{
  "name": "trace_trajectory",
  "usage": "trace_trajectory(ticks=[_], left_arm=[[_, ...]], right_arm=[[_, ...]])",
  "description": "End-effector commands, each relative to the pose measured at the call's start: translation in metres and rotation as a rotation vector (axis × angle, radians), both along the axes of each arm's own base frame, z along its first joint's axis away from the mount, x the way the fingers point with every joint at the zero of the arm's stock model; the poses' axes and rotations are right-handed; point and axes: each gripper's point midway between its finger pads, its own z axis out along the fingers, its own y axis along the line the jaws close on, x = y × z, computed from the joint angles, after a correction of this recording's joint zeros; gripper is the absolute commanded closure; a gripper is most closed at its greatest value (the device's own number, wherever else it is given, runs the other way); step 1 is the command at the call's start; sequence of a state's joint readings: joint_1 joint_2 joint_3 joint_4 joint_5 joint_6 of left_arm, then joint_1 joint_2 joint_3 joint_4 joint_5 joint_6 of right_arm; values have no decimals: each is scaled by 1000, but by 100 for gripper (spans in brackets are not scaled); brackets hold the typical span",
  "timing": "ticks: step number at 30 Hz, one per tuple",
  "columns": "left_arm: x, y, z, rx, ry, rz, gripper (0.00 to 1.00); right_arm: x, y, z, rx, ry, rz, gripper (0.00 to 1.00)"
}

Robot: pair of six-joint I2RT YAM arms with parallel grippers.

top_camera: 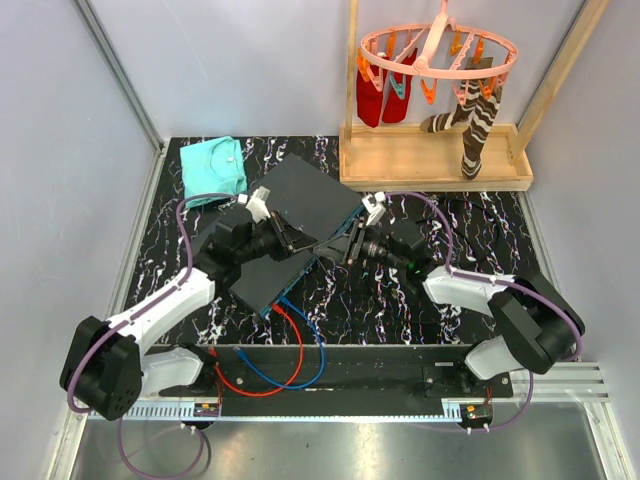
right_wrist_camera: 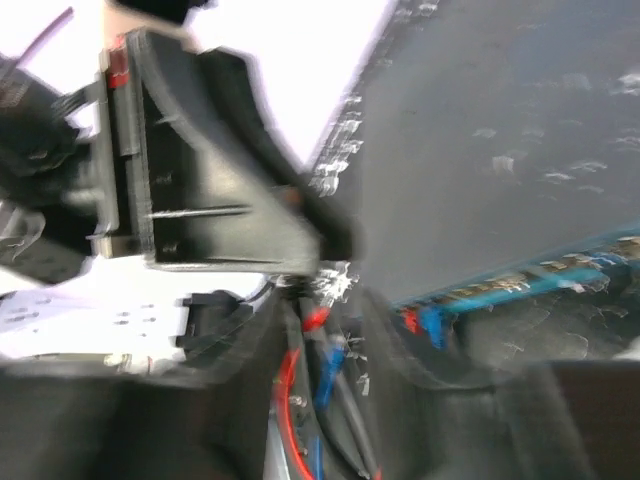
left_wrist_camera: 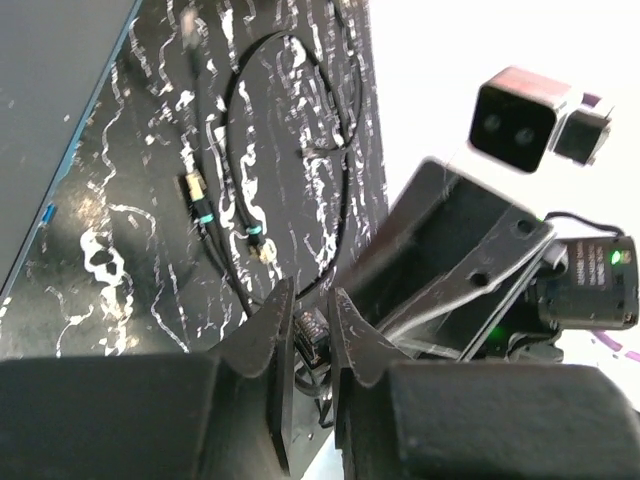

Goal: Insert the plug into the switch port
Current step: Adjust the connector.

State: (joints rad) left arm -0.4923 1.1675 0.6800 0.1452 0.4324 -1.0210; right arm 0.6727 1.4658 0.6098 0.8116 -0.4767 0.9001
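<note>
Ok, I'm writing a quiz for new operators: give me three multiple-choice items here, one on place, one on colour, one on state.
1. The teal cloth lies: A at the table's back left; B on the wooden tray; C between the arm bases.
2. Plugged into the switch's edge: A green and yellow cables; B a red cable and a blue cable; C two white cables.
3. The left gripper's fingers: A spread wide; B close around a small plug; C unseen.
A, top view; B, both run to its near edge; B, left wrist view.
</note>
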Motion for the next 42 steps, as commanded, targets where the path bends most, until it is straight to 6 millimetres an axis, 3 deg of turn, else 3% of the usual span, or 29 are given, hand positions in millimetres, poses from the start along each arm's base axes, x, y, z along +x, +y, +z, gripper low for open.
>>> trace_trajectory(ticks=[1,3,4,8,12,14,15,17,18,22,30,34,37,42], left_arm=[[-5,10,-6,35,1,43,100],[-11,17,-18,65,40,62,100],[-12,21,-18,72,44,79,100],[-20,31,-32,117,110,115,100],[-23,33,-36,129,130,118,100],[-24,33,-36,132,135,113,100],[-24,34,-36,133,136,115,100],[-26,34,-39,136,147,111,100],[-26,34,-39,137,148,111,100],[-26,34,-40,139,153,111,100],[-27,35,-40,141,154,115,100],[-29,37,-41,145,157,118,100],[-32,43,-41,171,150,129,99],[-37,64,-29,272,84,161,84]], right_arm=[[29,-34,-9,-118,-43,-121,49],[38,-51,-22,-232,-77,-168,42],[51,-62,-21,-280,-104,-238,41],[81,-100,-41,-543,-192,-398,39],[107,-122,-76,-703,-218,-417,41],[115,-116,-78,-705,-246,-368,44],[119,-116,-91,-732,-239,-345,44],[126,-110,-94,-720,-243,-314,48],[128,-110,-109,-738,-222,-296,49],[131,-96,-123,-709,-218,-215,54],[135,-86,-150,-719,-181,-158,64],[135,-85,-151,-717,-183,-150,84],[131,-86,-136,-703,-212,-143,98],[111,-81,-94,-651,-262,-107,100]])
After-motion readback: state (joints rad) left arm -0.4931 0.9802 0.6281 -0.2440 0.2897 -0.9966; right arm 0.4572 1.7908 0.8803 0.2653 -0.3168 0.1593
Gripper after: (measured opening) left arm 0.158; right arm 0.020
